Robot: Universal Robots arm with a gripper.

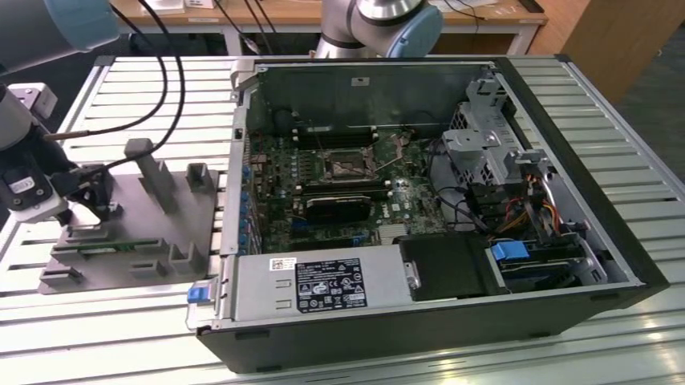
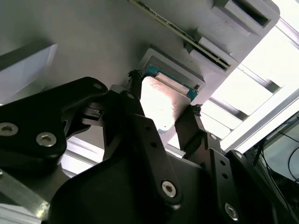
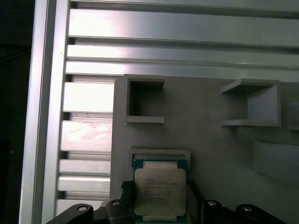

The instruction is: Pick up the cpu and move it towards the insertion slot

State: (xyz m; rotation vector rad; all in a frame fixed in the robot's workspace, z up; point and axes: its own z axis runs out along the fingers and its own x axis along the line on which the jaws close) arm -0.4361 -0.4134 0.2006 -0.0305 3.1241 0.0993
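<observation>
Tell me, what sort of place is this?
Probably a robotics lab or test bench for computer assembly. An opened computer case lies on a slatted aluminium table, a grey tray with upright posts sits beside it, and a robot arm's gripper is at the cpu in that tray.

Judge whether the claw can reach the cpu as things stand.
Probably yes: the claw is right at the cpu, which lies bare in its pocket on the grey tray, with nothing between them.

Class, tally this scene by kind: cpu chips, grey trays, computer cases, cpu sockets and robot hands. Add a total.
cpu: 1
grey tray: 1
computer case: 1
insertion slot: 1
hand: 1
Total: 5
</observation>
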